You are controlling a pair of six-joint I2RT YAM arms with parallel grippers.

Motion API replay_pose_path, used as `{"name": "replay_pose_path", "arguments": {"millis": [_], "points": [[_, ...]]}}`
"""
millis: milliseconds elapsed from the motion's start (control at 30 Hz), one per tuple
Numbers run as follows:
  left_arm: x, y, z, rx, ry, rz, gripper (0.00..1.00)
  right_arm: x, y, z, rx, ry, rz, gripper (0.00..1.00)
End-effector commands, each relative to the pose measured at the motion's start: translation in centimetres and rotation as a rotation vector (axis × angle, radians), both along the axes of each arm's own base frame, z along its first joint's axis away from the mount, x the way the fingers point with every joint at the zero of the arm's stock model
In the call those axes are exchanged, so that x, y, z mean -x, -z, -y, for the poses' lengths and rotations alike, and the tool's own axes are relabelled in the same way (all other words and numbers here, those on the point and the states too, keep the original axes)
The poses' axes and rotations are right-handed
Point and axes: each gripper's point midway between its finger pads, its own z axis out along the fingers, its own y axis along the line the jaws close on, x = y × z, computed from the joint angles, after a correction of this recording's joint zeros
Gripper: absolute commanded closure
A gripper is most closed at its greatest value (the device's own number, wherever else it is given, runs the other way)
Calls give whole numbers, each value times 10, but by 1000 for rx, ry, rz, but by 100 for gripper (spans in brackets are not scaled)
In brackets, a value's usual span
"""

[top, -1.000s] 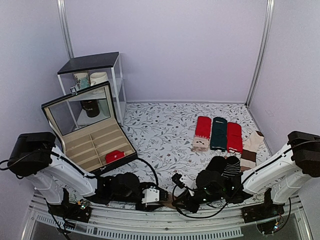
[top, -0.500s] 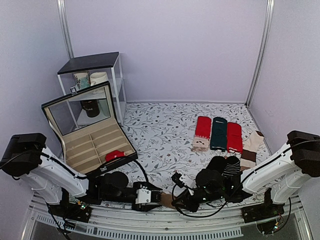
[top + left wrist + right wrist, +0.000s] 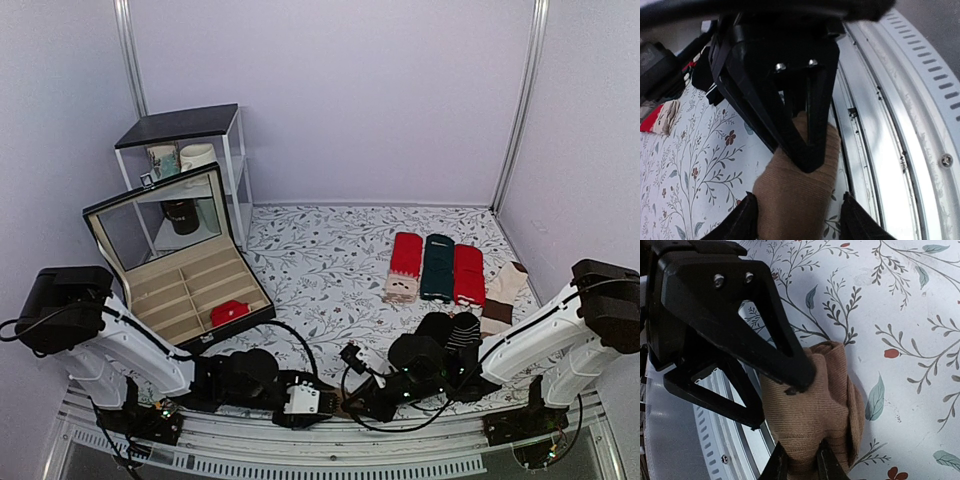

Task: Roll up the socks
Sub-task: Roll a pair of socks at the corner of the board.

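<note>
Two right gripper (image 3: 800,464) fingers pinch a fold of the socks (image 3: 815,410), half-rolled at the near edge of the floral cloth (image 3: 320,260). Left gripper (image 3: 797,227) fingers spread astride it, slightly narrower than before, nudged back in: roll probably being tightened. Lilac walls (image 3: 330,100); open case (image 3: 190,290) at left.

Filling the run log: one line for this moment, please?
socks: brown bundle, near edge of table | right pincer: shut on socks | left pincer: astride socks, grip unclear
</note>
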Motion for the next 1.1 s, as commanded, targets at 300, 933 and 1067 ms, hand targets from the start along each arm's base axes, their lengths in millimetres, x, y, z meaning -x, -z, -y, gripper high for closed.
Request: {"name": "replay_pose_path", "arguments": {"millis": [300,933,1067], "points": [[1,34,-1,-145,-48,-59,100,28,74,61,347,-31,-170,84],[-8,62,-18,-235,-197,-400,100,-21,-38,65,-118,72,295,39],[-8,69,-22,-262,-208,-423,100,-15,-45,61,-179,21,325,35]]}}
